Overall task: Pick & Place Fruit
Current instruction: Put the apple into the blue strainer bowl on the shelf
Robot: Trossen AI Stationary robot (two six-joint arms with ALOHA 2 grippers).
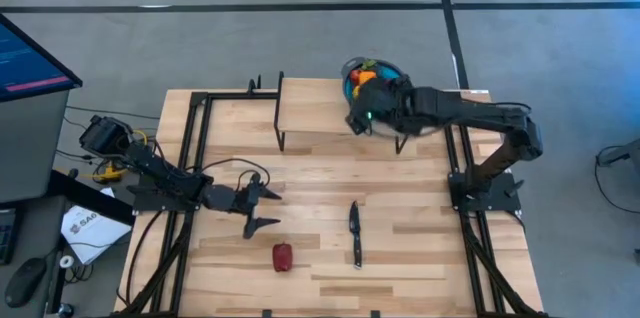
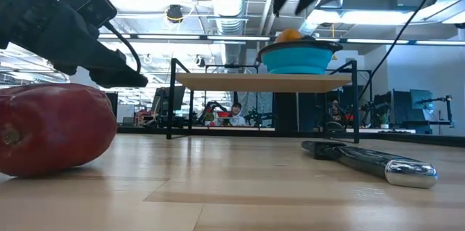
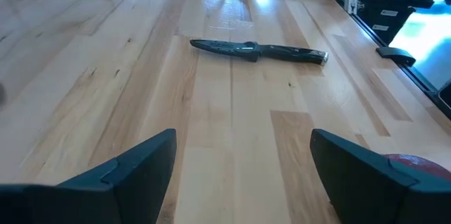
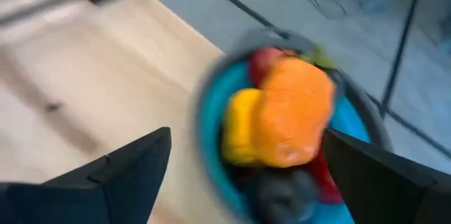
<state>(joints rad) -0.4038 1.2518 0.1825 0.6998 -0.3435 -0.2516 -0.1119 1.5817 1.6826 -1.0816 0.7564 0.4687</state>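
One red fruit lies on the table near its near edge; it fills the low view's left. My left gripper hovers open just left of and beyond it, and the fruit peeks out beside one finger. The blue bowl stands on a raised shelf at the far side, with orange, yellow and red pieces piled in it. My right gripper is open over the bowl's near rim, holding nothing, and the pile shows between its fingers.
A black-handled knife lies on the table to the right of the red fruit, also in the low view. The wooden shelf rests on a black frame. Black rails run along both table sides. Bare board lies between my arms.
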